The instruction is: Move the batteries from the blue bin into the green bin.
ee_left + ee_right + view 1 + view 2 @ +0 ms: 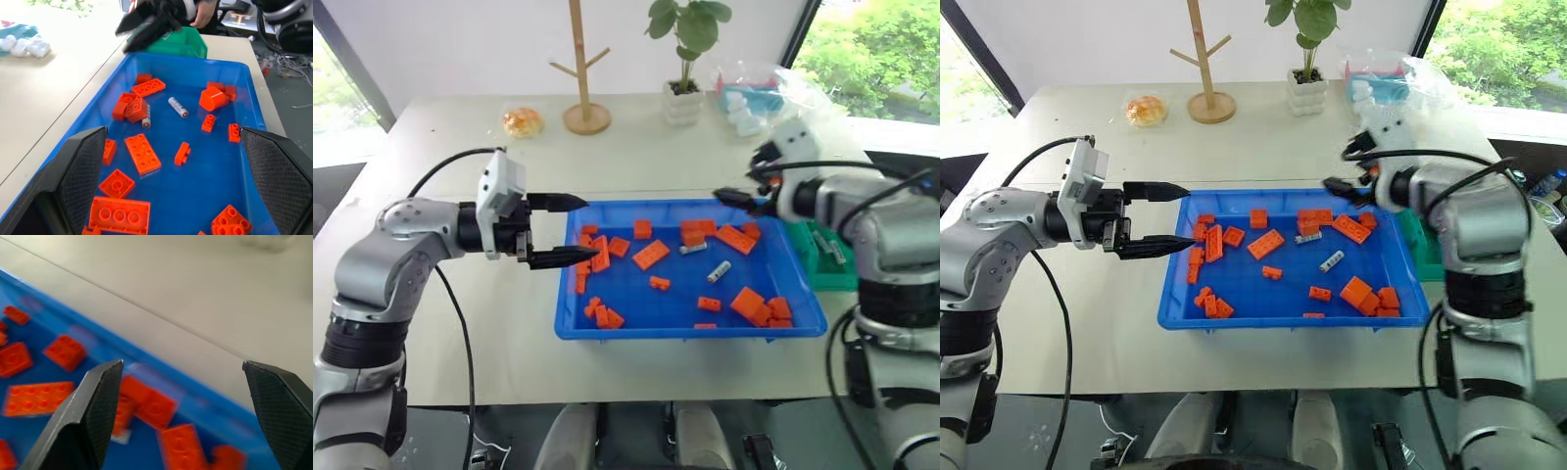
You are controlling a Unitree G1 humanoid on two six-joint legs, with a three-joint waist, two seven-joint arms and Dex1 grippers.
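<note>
The blue bin (571, 331) lies at the table's middle, strewn with orange bricks. Two batteries lie in its right half, one (693, 249) next to a brick, the other (719, 271) alone on bare blue floor; the left wrist view shows them too (178, 107) (146, 116). The green bin (837, 276) stands against the blue bin's right side, partly behind my right arm. My left gripper (591, 228) hangs open over the blue bin's left rim, pointing across it. My right gripper (741, 188) is open and empty above the far right corner.
At the back of the table stand a wooden peg tree (582, 73), a potted plant (684, 59), a wrapped bun (522, 121) and a clear bag of items (759, 93). The table's front edge runs just below the blue bin.
</note>
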